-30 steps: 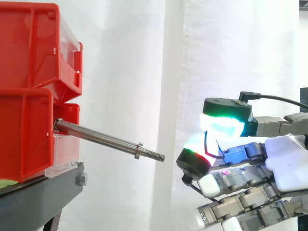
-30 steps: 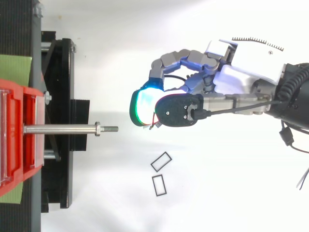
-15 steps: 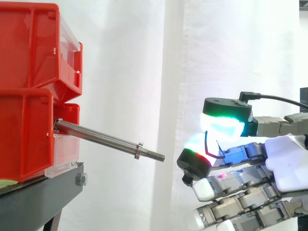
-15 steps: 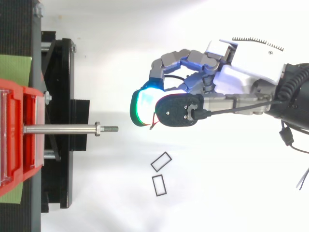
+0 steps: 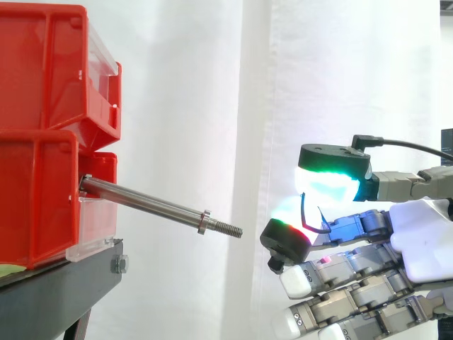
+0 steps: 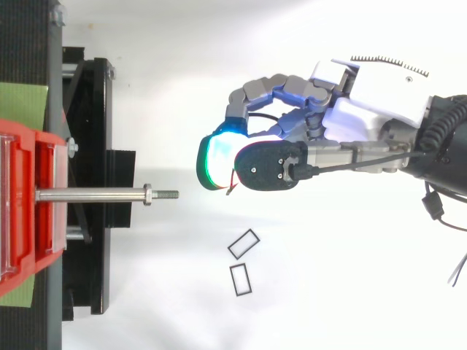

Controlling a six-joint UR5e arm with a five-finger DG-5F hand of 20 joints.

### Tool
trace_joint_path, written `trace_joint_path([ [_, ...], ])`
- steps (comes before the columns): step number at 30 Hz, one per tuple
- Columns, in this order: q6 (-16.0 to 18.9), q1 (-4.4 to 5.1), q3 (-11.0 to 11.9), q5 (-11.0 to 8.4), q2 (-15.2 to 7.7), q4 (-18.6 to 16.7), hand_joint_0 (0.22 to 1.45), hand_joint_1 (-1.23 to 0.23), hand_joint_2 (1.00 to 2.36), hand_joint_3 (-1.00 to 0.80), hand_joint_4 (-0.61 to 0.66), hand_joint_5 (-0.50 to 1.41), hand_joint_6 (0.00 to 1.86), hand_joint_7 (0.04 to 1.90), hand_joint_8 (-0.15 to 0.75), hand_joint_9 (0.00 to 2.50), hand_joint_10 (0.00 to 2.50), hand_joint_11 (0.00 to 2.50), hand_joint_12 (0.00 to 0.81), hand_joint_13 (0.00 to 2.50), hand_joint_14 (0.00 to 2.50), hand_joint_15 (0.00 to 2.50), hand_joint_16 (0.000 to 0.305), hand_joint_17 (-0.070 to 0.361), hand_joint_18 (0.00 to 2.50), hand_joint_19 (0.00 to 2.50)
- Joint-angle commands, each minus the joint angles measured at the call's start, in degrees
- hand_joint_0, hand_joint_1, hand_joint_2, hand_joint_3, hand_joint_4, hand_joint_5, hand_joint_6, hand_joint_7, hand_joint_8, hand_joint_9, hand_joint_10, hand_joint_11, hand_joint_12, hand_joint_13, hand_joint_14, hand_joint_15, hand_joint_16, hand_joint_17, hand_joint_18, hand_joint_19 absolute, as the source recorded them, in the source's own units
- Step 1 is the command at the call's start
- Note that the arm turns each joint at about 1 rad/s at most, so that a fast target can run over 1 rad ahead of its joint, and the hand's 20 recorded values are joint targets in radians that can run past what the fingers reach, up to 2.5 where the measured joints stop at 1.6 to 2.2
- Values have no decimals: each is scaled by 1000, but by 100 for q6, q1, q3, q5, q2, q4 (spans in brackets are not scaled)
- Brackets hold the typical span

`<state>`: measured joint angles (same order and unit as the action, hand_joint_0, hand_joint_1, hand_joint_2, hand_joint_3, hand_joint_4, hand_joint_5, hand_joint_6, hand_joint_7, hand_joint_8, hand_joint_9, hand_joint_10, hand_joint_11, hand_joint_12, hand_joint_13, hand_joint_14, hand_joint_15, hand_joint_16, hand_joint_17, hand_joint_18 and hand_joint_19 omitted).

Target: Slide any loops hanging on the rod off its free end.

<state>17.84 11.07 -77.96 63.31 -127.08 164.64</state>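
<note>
A steel rod (image 5: 148,205) sticks out of the red bins (image 5: 42,134) toward the right and ends in a nut and a threaded tip; nothing hangs on it. From above, the rod (image 6: 95,195) also looks bare. My hand (image 5: 417,241) hovers to the right of the tip, a short gap away and slightly lower. Its glowing pads pinch a thin dark loop (image 5: 305,212), of which a small end (image 6: 233,187) pokes out in the top view. The other fingers are curled underneath.
Two thin black rectangular loops (image 6: 244,243) (image 6: 240,280) lie on the white floor below the rod's tip. The bins rest on a black stand (image 5: 56,290) at the left. A white curtain hangs behind.
The lower curled fingers have shifted slightly to the left and down. The pinching pads, the loop and the rod stay where they were.
</note>
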Motion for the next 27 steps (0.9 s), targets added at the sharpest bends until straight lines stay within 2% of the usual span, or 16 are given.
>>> trace_joint_path([
  [1,0,0,0,6,-1,-2,476,-693,1463,-115,-54,-73,884,1135,349,906,3,161,446,645,2,92,68,152,725,217],
  [27,0,0,0,-3,-1,-2,490,-710,1405,-103,-42,-74,883,1131,361,927,3,153,438,620,0,66,68,153,745,194],
])
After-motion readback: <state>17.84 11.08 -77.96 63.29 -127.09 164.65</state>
